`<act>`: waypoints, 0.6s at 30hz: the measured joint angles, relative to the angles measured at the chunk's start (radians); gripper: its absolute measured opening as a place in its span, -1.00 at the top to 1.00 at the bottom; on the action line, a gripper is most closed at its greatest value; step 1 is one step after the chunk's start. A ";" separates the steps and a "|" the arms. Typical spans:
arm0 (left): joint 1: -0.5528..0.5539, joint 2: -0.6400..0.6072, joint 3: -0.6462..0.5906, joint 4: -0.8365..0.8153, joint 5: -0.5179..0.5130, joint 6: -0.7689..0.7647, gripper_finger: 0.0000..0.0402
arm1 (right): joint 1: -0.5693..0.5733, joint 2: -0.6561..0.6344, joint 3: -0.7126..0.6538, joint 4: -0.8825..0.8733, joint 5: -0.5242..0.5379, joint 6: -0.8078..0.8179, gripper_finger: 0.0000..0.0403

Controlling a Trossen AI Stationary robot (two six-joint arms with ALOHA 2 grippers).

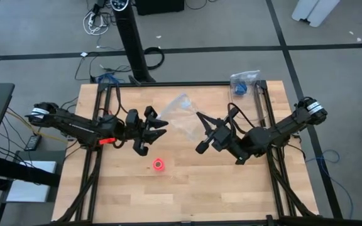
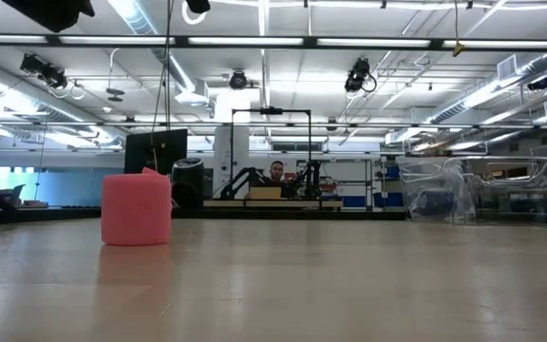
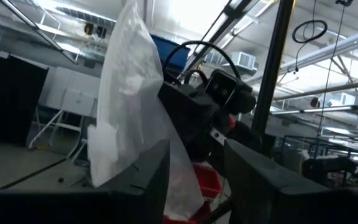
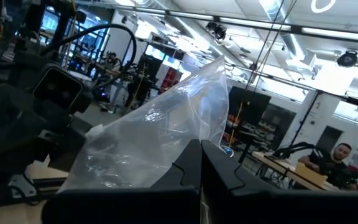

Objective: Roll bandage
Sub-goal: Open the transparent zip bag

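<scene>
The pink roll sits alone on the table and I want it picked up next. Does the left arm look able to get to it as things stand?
Probably yes. The roll stands upright on bare wood just in front of the left hand, which is open and holds nothing. The bag hangs from the right hand, off to the side.
</scene>
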 joint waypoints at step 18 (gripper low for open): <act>-0.070 -0.001 -0.006 -0.102 -0.074 0.079 0.59 | 0.008 0.000 0.000 0.179 0.000 -0.148 1.00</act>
